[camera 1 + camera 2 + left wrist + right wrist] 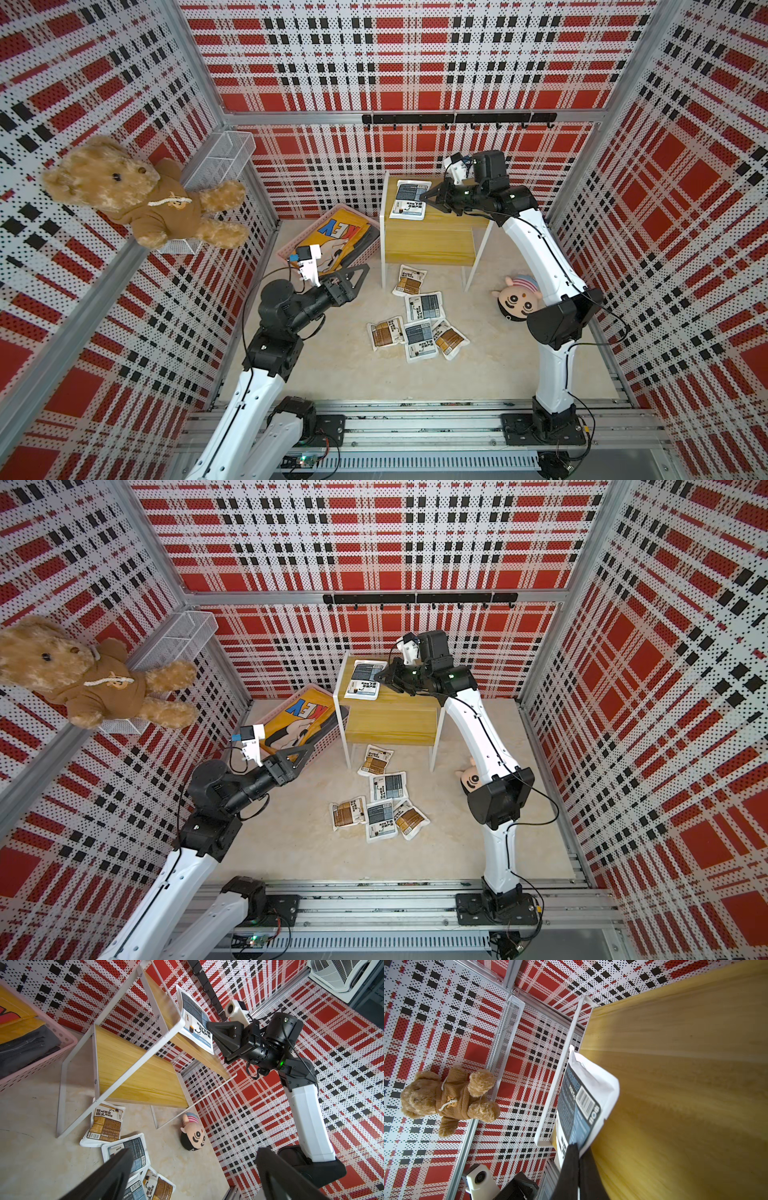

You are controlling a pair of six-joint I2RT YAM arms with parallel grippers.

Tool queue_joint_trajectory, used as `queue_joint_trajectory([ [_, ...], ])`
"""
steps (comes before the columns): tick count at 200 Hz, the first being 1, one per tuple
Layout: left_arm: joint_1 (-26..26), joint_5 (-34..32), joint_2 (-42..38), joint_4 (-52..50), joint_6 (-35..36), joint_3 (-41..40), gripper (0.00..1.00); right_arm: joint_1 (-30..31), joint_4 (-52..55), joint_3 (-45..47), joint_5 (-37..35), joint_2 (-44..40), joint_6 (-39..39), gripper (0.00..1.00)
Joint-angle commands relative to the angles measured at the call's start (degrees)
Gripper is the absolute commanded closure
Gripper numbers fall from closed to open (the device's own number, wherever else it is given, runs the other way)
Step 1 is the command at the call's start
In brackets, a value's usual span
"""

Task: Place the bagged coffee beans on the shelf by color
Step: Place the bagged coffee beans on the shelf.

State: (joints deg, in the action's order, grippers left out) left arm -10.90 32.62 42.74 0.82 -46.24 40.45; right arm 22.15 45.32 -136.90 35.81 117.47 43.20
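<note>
Five floor pouches (422,338), plaid walls (415,62), right hand (424,198) pinching blue pouch (408,194), left hand (363,276) agape

White arm shells (536,249), black joints (561,320), thin black cables (294,1051); left hand (365,269), right hand (422,195) black, triangular.

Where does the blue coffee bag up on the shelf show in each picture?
In a top view: blue bag near centre.
In a top view: near centre here too.
Left wrist: on the higher board.
Right wrist: close up, nipped by the right pincer.
Shared landmark: the shelf, yellow boards.
</note>
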Motion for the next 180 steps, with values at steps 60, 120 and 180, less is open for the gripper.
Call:
queue_joint_trajectory([
  [60,0.96,0.76,-1.03,0.50,0.94,-1.94,0.01,-0.06,-4.20,-1.36,1.52,2.67,1.44,0.74],
  [120,1.23,0.68,-1.34,0.15,1.41,-2.21,0.01,-0.08,-5.68,-1.37,1.65,3.23,2.23,0.54],
  [180,1.23,0.60,-1.90,-0.19,1.50,-2.92,0.01,0.01,-8.45,-4.77,2.41,5.43,5.25,0.40],
])
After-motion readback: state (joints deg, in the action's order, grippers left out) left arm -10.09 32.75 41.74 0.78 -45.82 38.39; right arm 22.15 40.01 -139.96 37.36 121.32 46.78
